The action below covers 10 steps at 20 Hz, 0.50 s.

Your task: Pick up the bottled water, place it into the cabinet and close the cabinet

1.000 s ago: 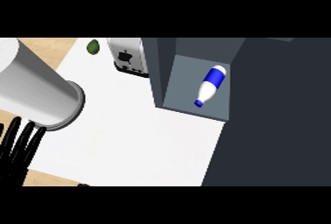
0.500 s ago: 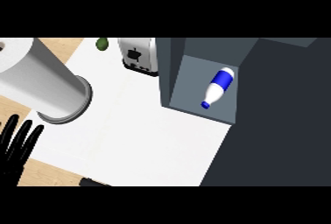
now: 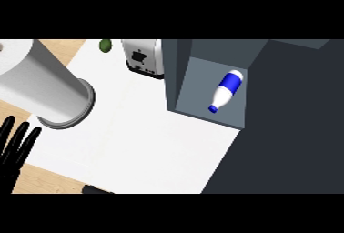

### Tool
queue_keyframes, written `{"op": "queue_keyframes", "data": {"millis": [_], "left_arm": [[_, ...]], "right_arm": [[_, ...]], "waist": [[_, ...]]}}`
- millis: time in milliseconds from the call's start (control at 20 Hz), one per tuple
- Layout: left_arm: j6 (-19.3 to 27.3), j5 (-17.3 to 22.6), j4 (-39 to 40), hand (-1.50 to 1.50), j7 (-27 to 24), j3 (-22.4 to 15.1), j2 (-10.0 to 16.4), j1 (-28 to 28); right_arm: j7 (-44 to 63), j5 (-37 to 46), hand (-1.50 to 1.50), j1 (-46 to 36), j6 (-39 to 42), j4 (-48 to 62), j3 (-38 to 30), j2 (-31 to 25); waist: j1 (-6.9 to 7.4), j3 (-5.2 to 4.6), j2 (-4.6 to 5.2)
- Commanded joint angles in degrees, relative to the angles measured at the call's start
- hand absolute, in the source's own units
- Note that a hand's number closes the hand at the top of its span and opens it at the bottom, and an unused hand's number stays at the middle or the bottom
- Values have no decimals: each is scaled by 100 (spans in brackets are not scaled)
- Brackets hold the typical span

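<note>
The water bottle [image 3: 224,93] lies on its side inside the open compartment of the dark grey cabinet [image 3: 198,75]. It is tilted, its blue cap toward the lower left near the compartment's front edge and its blue-banded end toward the upper right, deeper in. No hand touches it. The compartment stands uncovered, and a broad, darker grey panel [image 3: 289,136] fills the view to its right and below (whether this is the door or the cabinet's side I cannot tell). The left hand [image 3: 10,159] shows at the left edge, black, fingers straight, slightly spread and pointing up, holding nothing, well apart from the cabinet. It rests over the border between the white counter [image 3: 148,141] and a strip of light wood [image 3: 50,182]. Above it, a thick pale grey tube [image 3: 40,86] slants in from the upper left, its round end just above the fingertips; it is a roll of paper towels on a stand. A silver toaster [image 3: 144,57] stands at the far side of the counter, just beside the cabinet's left wall. A small dark green thing [image 3: 105,44] lies a little to the toaster's left, too small to name. A bit of something black [image 3: 94,189] shows at the lower edge. The right hand appears nowhere in the head view.
</note>
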Motion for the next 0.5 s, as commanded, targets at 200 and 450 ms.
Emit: {"op": "queue_keyframes", "data": {"millis": [200, 450], "left_arm": [[-120, 116, 30, -150, 4, 64, 14, 2], [-153, 102, 86, -150, -23, 145, 45, -65]], "right_arm": [[591, -124, 150, -474, -118, 183, 565, 452], [577, -582, 150, -379, 80, 413, 751, 489]], "waist": [[-26, -2, 56], [84, 8, 176]]}}
